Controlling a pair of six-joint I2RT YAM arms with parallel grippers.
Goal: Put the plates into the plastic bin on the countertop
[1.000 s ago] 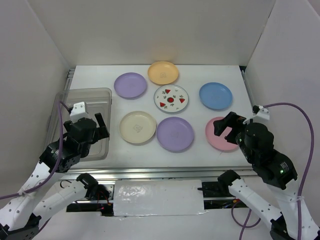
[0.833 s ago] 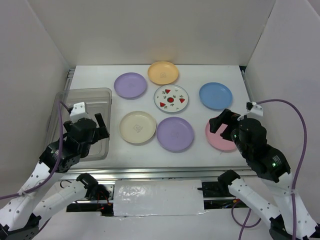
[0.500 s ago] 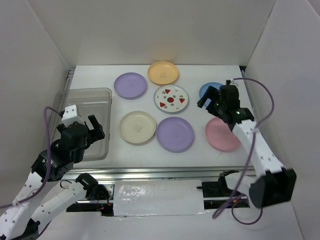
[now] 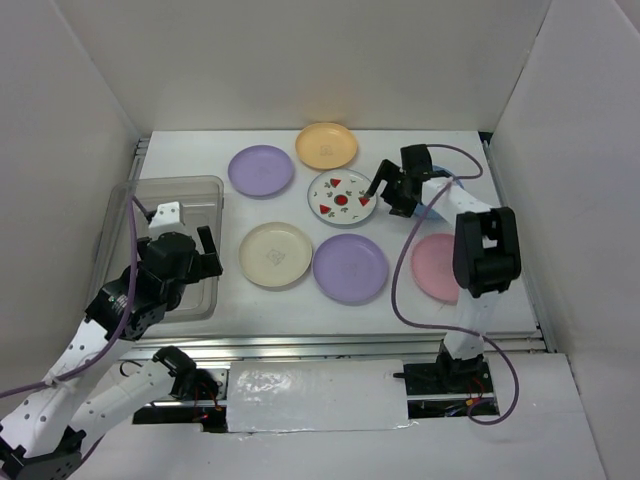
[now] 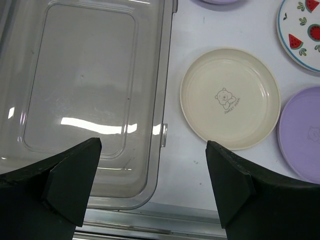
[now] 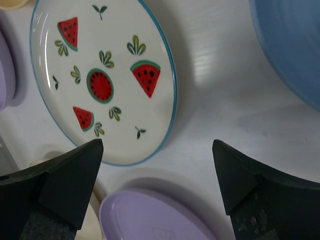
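A: What takes up most of the scene?

B: The white countertop (image 4: 200, 150), walled in white on three sides. At its left end sits the clear plastic bin (image 4: 190, 195), long side running front to back.

A: And the arms?

B: The left arm (image 4: 120, 300) reaches over the bin's near right corner. The right arm (image 4: 485, 250) stretches far across the table toward the middle of the plates.

A: Where are the plates?

B: All seven lie flat on the countertop, outside the bin. At the back are a lilac plate (image 4: 261, 170) and the orange-yellow plate (image 4: 326, 145). The fruit-patterned plate (image 4: 341, 196) is in the middle, and the blue plate (image 6: 295, 45) is to its right, mostly hidden under the right arm in the top view. In the front row are the cream plate (image 4: 276, 254), a second lilac plate (image 4: 350, 268) and the pink plate (image 4: 435, 268).

A: What are the grippers doing?

B: The left gripper (image 5: 155, 190) has its jaws spread wide and grips nothing. One finger is over the bin, the other over the table near the cream plate. The right gripper (image 6: 157, 180) is equally wide and empty, hovering at the fruit-patterned plate's right rim, with the blue plate just beside it.
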